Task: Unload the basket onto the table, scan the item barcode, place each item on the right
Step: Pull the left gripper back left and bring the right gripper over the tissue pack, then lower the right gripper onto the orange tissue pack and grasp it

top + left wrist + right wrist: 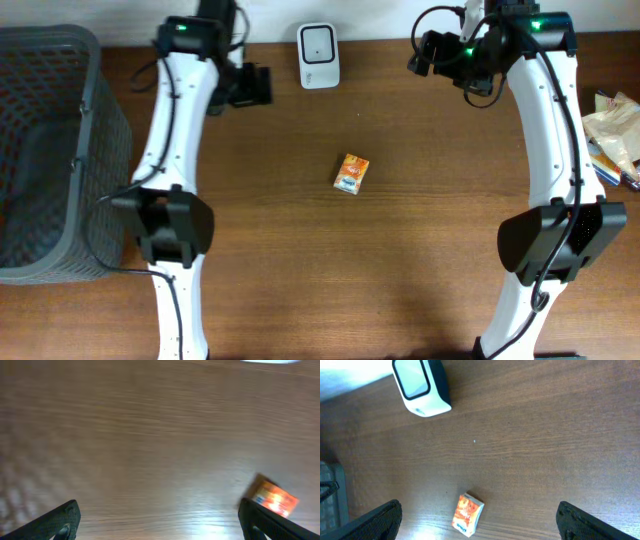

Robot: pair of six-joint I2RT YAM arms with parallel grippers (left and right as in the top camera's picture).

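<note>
Here, both grippers hang spread wide and empty above the table [300,260].
The orange box [351,173] lies flat on the wood, touched by neither tool: ahead of the left gripper [160,525], showing just beside one finger, and ahead of the right gripper [480,522], in line with its finger gap. The scanner [421,385] stands farther ahead.

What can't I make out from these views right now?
- Orange box: barcode too small overhead, not legible in the right wrist view.
- Left wrist view: blurred; scanner cut off by the top edge.
- Bags: cut off by overhead's right edge.
- Basket: left part cut off overhead.
</note>
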